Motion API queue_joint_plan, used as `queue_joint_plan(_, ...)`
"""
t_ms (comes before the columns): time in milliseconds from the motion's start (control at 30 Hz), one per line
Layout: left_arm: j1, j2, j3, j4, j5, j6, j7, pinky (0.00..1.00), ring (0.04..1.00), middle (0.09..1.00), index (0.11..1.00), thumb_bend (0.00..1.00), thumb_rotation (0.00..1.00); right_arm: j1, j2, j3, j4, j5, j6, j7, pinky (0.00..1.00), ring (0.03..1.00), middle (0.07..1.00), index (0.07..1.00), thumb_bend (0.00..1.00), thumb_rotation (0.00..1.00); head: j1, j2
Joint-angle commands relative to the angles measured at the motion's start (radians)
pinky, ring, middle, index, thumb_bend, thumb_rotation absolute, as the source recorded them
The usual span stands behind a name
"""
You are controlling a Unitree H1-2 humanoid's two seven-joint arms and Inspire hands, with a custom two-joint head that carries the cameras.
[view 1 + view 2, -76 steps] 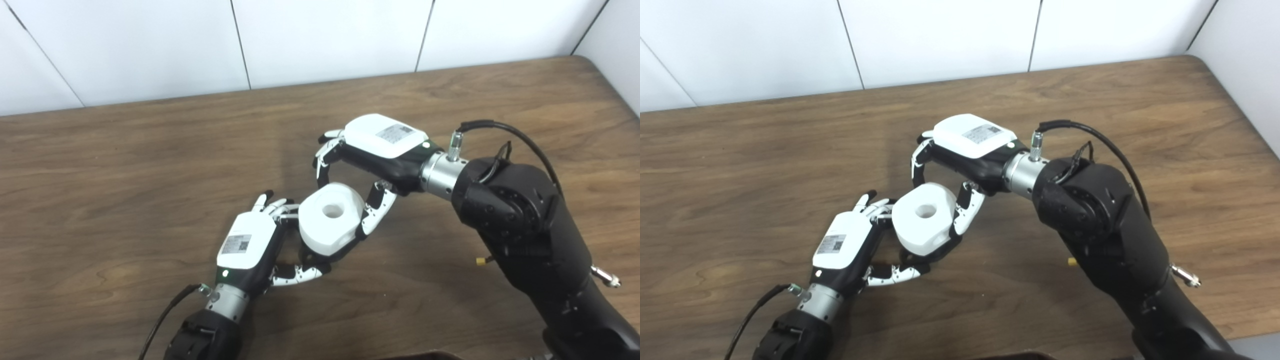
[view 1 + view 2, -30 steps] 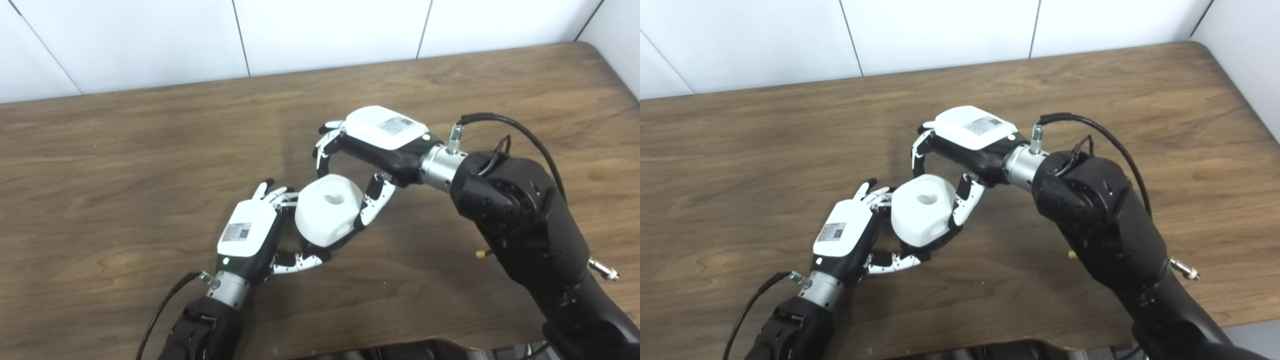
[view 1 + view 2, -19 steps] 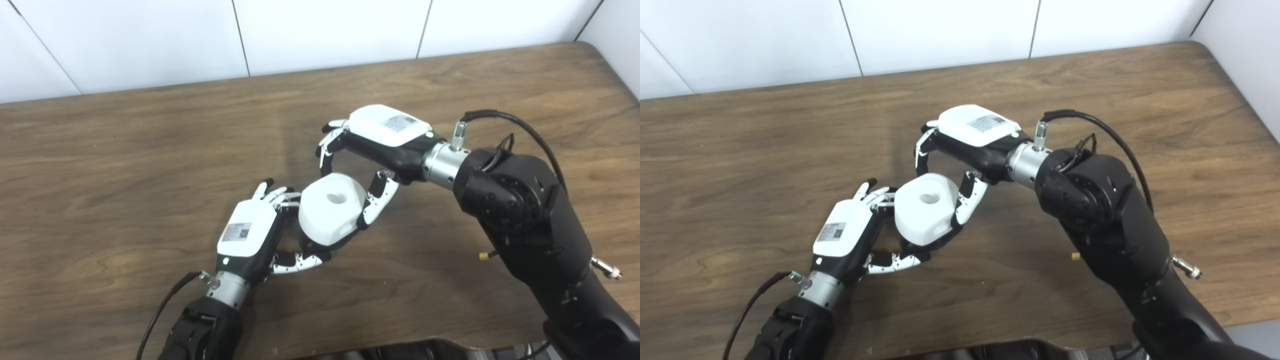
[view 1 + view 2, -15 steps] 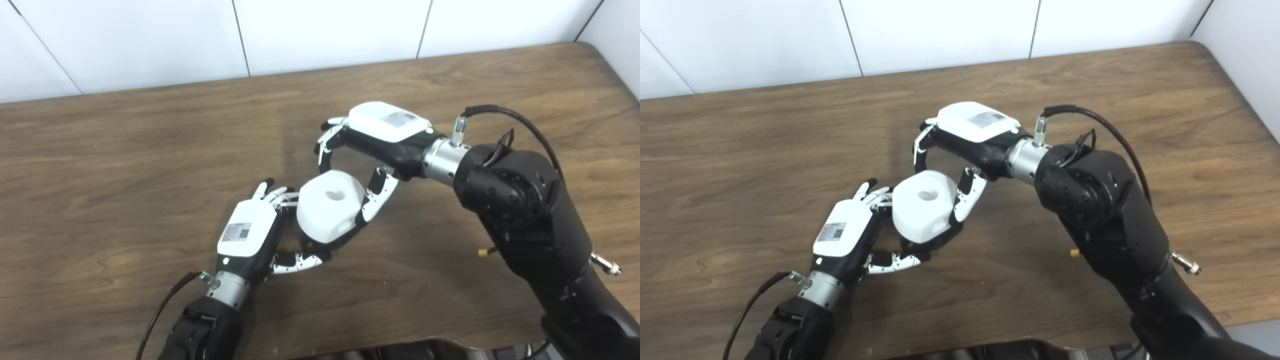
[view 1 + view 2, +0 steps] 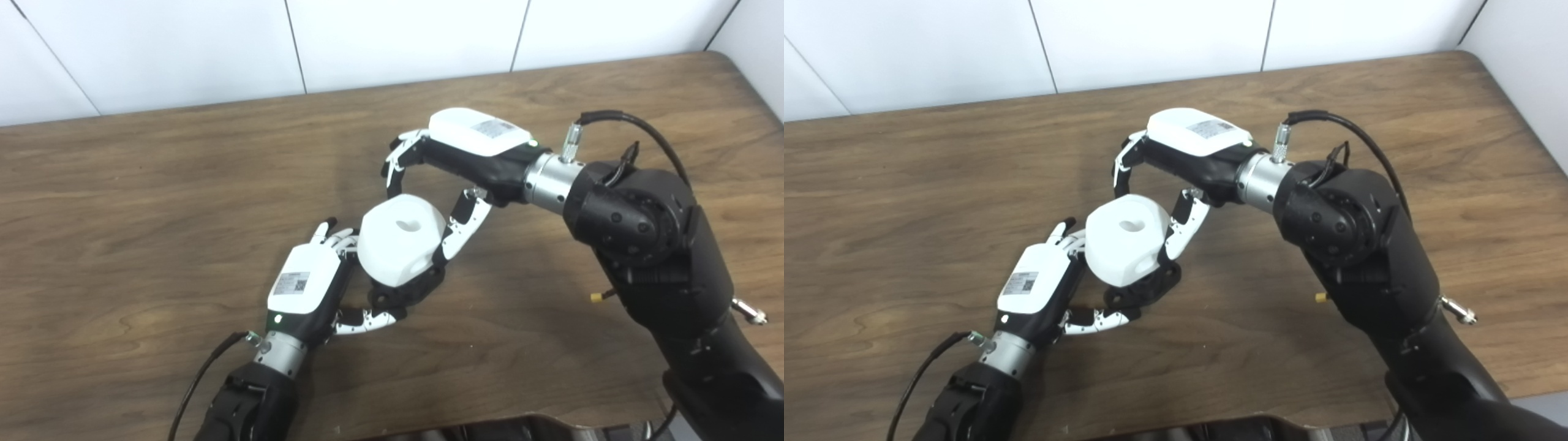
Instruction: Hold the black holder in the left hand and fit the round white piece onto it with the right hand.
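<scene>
- You've got the left hand (image 5: 304,286) low and left of centre over the table (image 5: 153,202), its arm coming up from the bottom edge.
- The holder (image 5: 407,291) sits just right of that hand, in its fingers.
- Directly above the holder, touching it, sits the round piece (image 5: 398,241), tilted.
- Your right hand (image 5: 468,153) reaches in from the right, above and behind the round piece, fingers down either side of it.
- Behind the table stands the wall (image 5: 398,37).

My two hands crowd the table's (image 5: 153,202) middle: my left hand (image 5: 306,288) and black holder (image 5: 1145,285) sit directly under the white piece (image 5: 398,248). Bare wood lies open on every other side.
</scene>
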Motion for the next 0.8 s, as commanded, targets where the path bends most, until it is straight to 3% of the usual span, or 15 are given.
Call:
queue_joint_plan(0, -0.006, 0.0, -0.009, 0.021, 0.031, 0.004, -0.016, 1.0, 0.857, 0.782, 0.487, 0.52, 0.05, -0.053, -0.014, -0.018, -0.015, -0.007, -0.009, -0.033, 0.77, 0.897, 0.775, 0.482, 0.53, 0.14, -0.001, 0.001)
queue_joint_plan(467, -0.007, 0.0, -0.007, 0.026, 0.029, 0.0, -0.008, 0.99, 0.858, 0.781, 0.487, 0.52, 0.05, -0.051, -0.05, 0.003, -0.032, -0.048, -0.09, -0.046, 0.82, 0.916, 0.782, 0.483, 0.53, 0.14, -0.004, -0.002)
queue_joint_plan(767, -0.003, -0.002, -0.008, 0.016, 0.03, 0.005, -0.017, 0.99, 0.857, 0.781, 0.487, 0.52, 0.05, -0.043, -0.043, 0.006, -0.054, -0.073, -0.139, -0.036, 0.83, 0.905, 0.777, 0.483, 0.53, 0.14, 0.001, -0.004)
